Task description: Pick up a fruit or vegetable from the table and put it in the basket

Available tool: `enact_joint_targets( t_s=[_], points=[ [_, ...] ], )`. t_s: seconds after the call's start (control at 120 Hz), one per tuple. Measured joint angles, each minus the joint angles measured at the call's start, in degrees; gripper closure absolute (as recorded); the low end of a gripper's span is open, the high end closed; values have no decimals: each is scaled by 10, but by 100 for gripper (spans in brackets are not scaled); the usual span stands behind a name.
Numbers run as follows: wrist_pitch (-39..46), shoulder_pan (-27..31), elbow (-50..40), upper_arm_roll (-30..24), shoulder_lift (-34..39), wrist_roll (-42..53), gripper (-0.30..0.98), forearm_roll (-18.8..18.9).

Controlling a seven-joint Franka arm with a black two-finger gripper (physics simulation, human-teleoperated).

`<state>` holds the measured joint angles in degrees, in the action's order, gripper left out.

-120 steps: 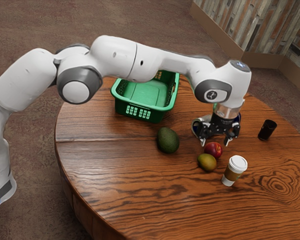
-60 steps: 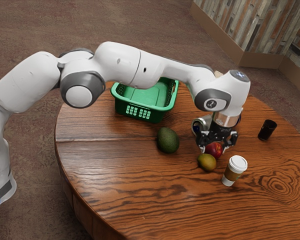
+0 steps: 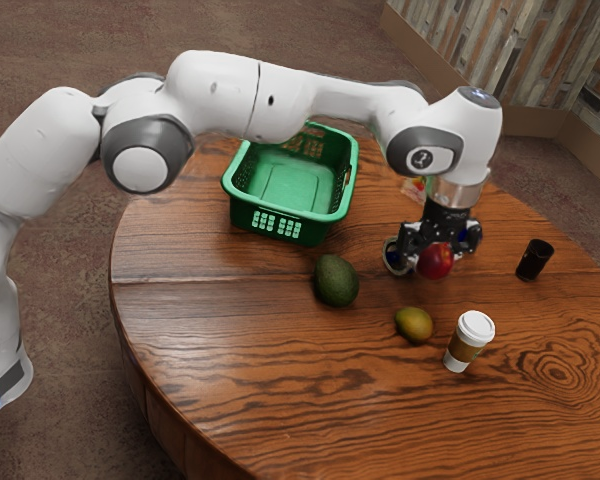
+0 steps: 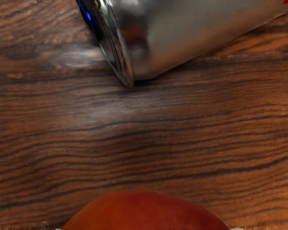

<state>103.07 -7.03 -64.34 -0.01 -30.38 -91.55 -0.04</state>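
A white paper cup with a brown sleeve stands upright on a round wooden table, nearest the exterior camera, well in from the table's near edge. Just beyond it, toward the exterior view's left, lies a green-yellow mango, apart from the cup. A dark green avocado rests farther back, between the mango and the table's edge at the exterior view's left

Above the table, the black two-finger gripper of a white robot arm holds a red fruit, its fingers closed against it from two sides. The fruit hangs clear of the wood, beyond the mango and outside the basket. In the wrist view, the fruit's rounded orange-red top sits close under the hand

Beyond the held fruit, a silvery cylinder lies on its side on the table, a shiny rim and a touch of blue at one end, red marks on its body; the gripper partly hides it in the exterior view. A black cup stands upright near the table's edge at the exterior view's right. Behind the arm's wrist is a small red-and-white thing, too hidden to name

Farther back, the green plastic basket stands upright near the table's far edge, toward the exterior view's left, its open top facing up. A wall of wood and brick rises in the background, beyond the table
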Motion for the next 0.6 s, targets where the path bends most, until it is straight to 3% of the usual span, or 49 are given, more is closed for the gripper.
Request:
enact_joint_targets(
  t_s=[0.2,0.6],
  points=[
    [-69,67,-12,23,88,-1,31,1],
    [-142,263,-10,23,90,2,32,2]
  ],
)
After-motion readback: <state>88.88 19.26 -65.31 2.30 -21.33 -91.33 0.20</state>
